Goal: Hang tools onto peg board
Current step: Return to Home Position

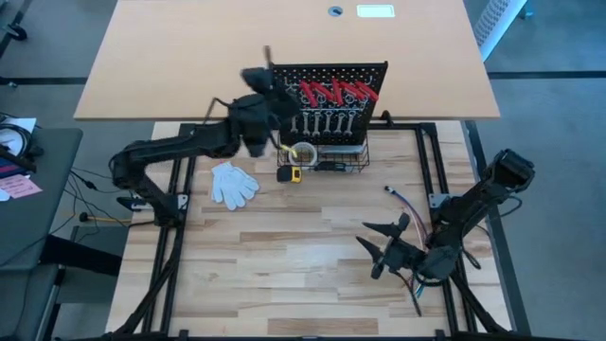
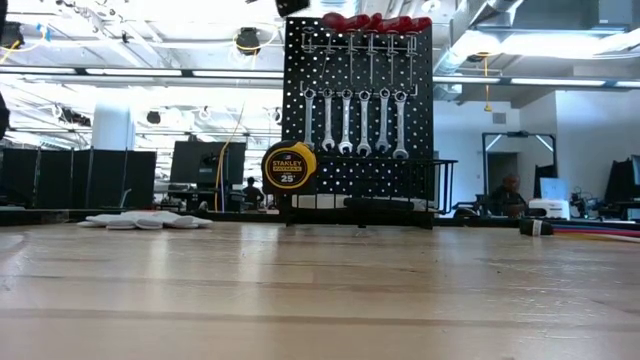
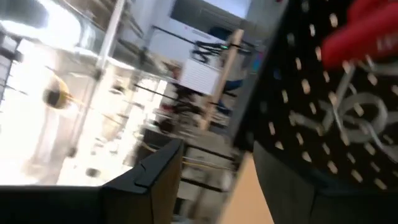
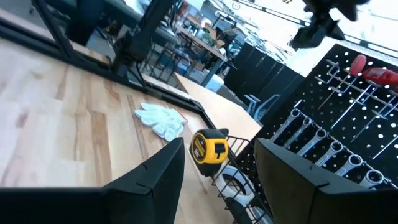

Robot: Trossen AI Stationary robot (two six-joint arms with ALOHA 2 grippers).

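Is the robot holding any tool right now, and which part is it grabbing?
Nothing is held. The left end effector, up by the peg board, and the right end effector, over the table, are both open and empty.

A white glove [image 1: 233, 184] lies flat on the wooden tabletop [image 1: 284, 256]; a yellow tape measure [image 2: 289, 167] (Stanley-branded) stands nearby, with coloured wires [image 1: 401, 198] well apart.

tools [image 2: 345, 120] hanging on peg board [image 2: 420, 130], tape measure [image 2: 289, 168] at its base, glove [image 2: 145, 220] left
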